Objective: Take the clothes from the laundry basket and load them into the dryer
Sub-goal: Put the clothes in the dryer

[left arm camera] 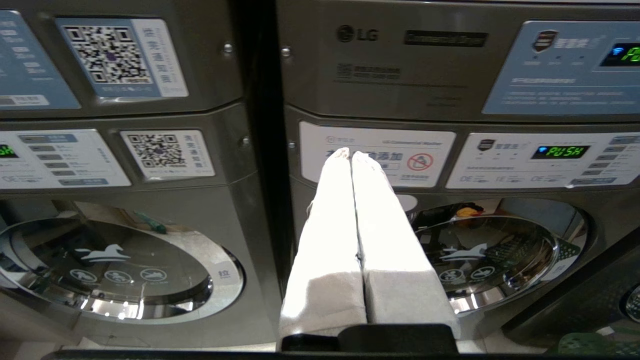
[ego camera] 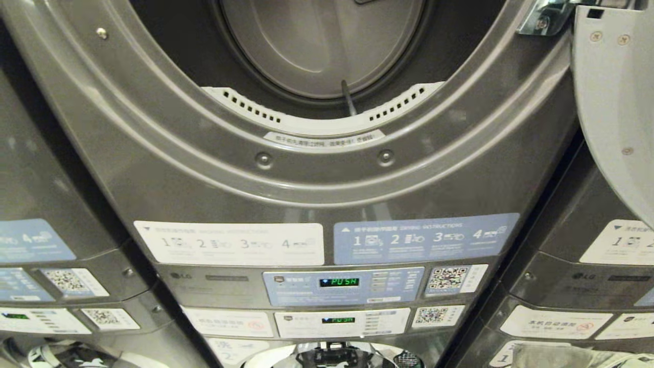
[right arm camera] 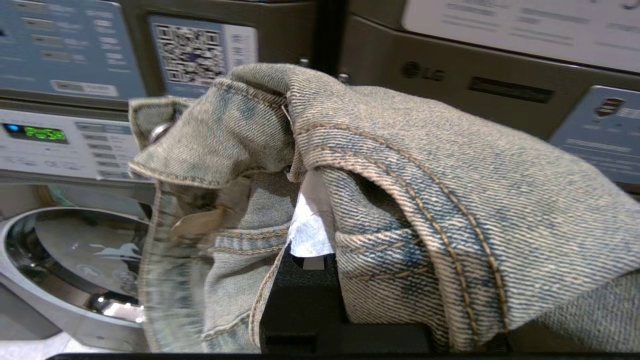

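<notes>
The dryer's round opening (ego camera: 322, 56) fills the top of the head view, its grey drum bare and its door (ego camera: 613, 102) swung out to the right. A faded blue denim garment (right arm camera: 425, 165) is draped over my right gripper (right arm camera: 307, 200), which is shut on it. Only a strip of one white-wrapped finger (right arm camera: 310, 230) shows through the folds. My left gripper (left arm camera: 350, 154) is shut and holds nothing, pointing at the machine's lower control panel. A corner of the green laundry basket (left arm camera: 590, 345) shows low beside the washer. Neither arm shows in the head view.
Grey stacked machines stand side by side, with control panels (ego camera: 342, 286) reading PUSH and QR stickers. Below are closed washer doors with chrome rims (left arm camera: 500, 260) (left arm camera: 115, 270). Neighbouring machines flank left (ego camera: 51, 255) and right (ego camera: 587, 266).
</notes>
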